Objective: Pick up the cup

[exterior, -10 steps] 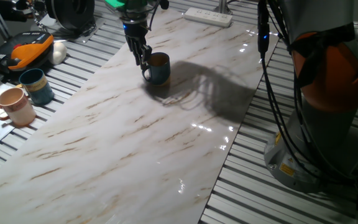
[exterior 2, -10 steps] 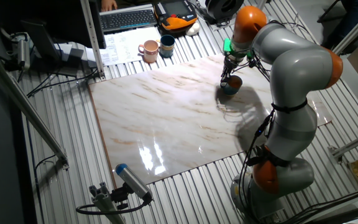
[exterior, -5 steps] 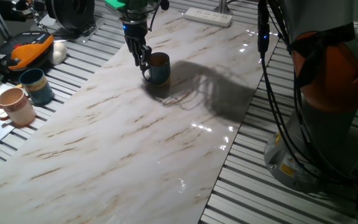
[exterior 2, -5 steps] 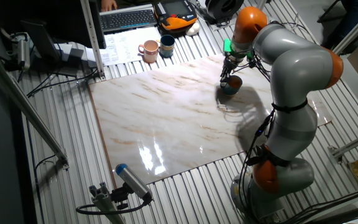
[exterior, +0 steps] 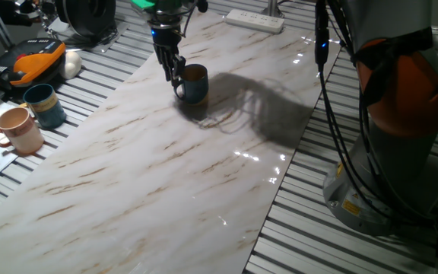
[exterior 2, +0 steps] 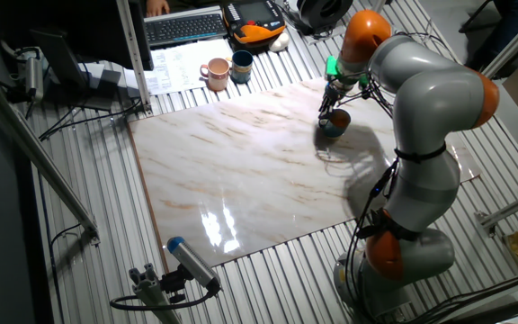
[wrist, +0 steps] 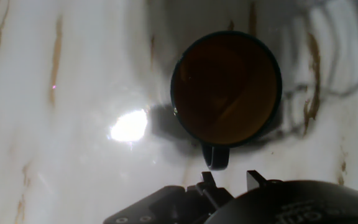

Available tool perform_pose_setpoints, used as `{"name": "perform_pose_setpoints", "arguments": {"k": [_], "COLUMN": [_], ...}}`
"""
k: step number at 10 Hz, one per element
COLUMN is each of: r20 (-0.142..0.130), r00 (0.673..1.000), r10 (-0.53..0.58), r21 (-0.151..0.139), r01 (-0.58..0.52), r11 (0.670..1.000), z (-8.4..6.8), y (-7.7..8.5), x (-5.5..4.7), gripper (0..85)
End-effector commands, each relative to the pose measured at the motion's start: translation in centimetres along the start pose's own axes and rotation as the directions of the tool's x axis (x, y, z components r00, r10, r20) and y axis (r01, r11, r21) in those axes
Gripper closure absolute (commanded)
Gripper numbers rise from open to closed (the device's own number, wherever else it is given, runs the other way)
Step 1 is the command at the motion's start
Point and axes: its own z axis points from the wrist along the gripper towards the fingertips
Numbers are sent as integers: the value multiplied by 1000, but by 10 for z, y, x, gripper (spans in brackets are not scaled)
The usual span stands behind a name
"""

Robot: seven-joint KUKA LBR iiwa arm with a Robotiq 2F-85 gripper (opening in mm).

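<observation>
The cup [exterior: 194, 84] stood upright on the marble table [exterior: 166, 175], far end. The gripper [exterior: 175, 72] hung at its handle side, seemingly lined up to pinch (its fingers were parted).

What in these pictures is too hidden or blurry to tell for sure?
- One fixed view: the gripper hides the cup handle.
- The other fixed view: the cup is too small to show contact.
</observation>
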Motion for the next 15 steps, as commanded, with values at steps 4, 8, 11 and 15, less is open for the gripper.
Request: {"name": "perform_pose_setpoints", "arguments": {"k": [4, 8, 11, 15], "r20": [62, 32, 35, 71], "r00": [998, 998, 999, 996], "r10": [32, 45, 33, -47], "r21": [55, 57, 53, 1], "r01": [-36, -46, -34, 47], "r11": [998, 997, 998, 999], "z": [-3, -4, -6, -4], "y": [-1, -1, -2, -4], "x": [-3, -4, -4, -3], "gripper": [510, 680, 680, 680]}}
